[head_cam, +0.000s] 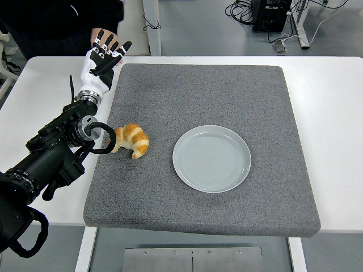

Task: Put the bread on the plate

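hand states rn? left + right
Left hand: open, fingers spread, holding nothing, at the mat's far left corner, away from the bread.
Right hand: not in view.

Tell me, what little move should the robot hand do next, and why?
Probably swing the left hand back toward the near edge and down over the croissant. The hand is open and holds nothing, up at the mat's far left corner, while the croissant lies on the mat beside the arm, left of the empty plate.
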Controlling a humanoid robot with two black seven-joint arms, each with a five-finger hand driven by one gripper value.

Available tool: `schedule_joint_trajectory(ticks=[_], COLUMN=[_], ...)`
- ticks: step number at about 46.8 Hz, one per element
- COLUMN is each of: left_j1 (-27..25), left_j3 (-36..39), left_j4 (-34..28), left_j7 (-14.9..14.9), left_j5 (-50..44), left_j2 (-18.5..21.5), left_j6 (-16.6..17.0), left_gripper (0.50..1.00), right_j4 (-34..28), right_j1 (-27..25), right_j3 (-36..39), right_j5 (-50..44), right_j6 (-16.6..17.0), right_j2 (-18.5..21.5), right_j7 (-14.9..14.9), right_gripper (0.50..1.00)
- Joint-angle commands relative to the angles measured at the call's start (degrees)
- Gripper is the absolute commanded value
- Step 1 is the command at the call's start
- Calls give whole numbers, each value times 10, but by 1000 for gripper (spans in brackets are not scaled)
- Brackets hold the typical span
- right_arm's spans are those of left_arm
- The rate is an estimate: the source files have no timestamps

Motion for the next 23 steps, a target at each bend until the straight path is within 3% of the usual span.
schedule_joint_trajectory(ticks=[1,23], left_j1=[0,-1], left_j3=[0,-6], left_j4=[0,-1], left_j7=[-1,0], left_j5=[0,-4], left_j2=[-1,0], left_j6=[-1,-3], left_gripper=[972,972], right_j4=[0,0], right_j1=[0,0], right_j3=[0,0], right_j5=[0,0], right_j6=[0,0], right_j2=[0,0], right_j7=[0,0], right_gripper=[1000,1000])
